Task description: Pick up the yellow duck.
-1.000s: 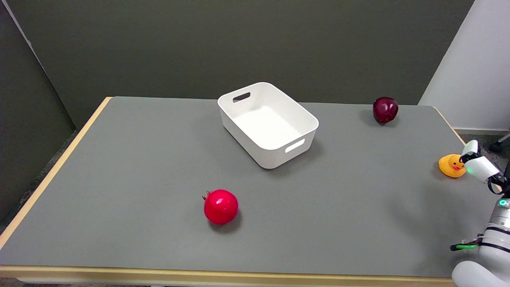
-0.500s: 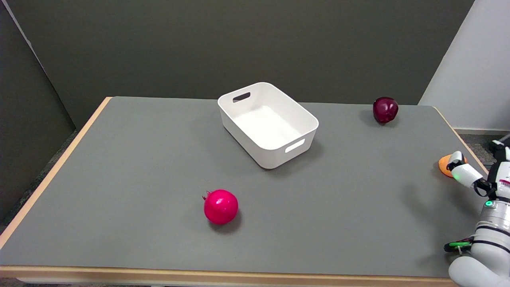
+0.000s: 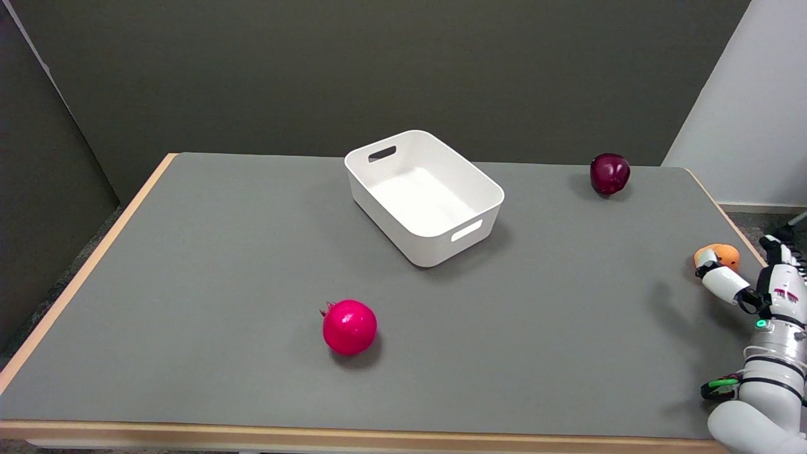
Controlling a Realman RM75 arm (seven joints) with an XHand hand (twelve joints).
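Fingers [image 3: 715, 277] reach the yellow duck [image 3: 724, 253]; white bin [image 3: 441, 239] holds nothing.

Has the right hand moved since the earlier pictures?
Yes. The right hand has dropped lower and slightly to the left, now covering part of the yellow duck.

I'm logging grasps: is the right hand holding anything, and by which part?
No, it holds nothing. The right hand is at the yellow duck, a finger over its near side, but a closed grip isn't visible.
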